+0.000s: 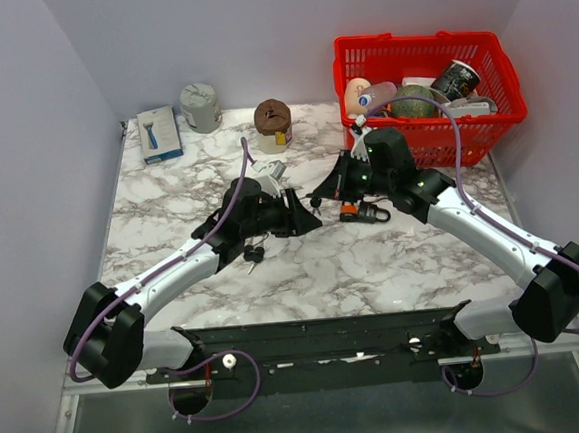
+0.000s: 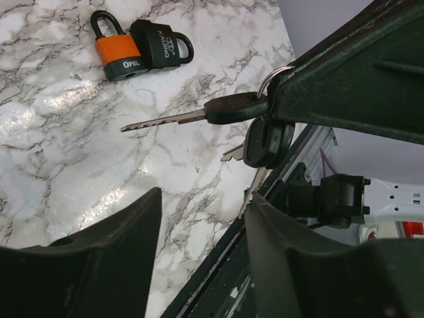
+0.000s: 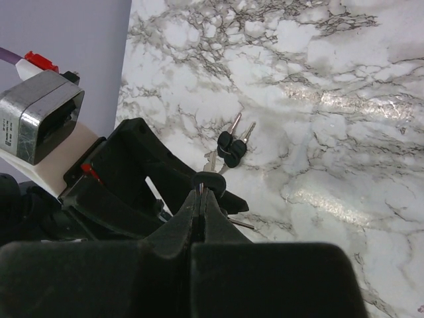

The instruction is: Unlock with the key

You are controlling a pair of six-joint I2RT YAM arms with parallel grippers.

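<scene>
While two padlocks (image 2: pixel 156 46) touch, right hand (image 3: pixel 202 195) pinches one keyring (image 2: pixel 270 78).

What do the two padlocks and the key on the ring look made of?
The orange padlock and black padlock look plastic-jacketed, matte with printed lettering; their black shackles are probably coated metal. The key has a bare shiny metal blade and a black, apparently plastic head.

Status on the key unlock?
Left claw open, empty. Right claw shut on key bunch. Orange padlock and black padlock on table, shackles closed, key not in. Spare keys loose on table.
</scene>
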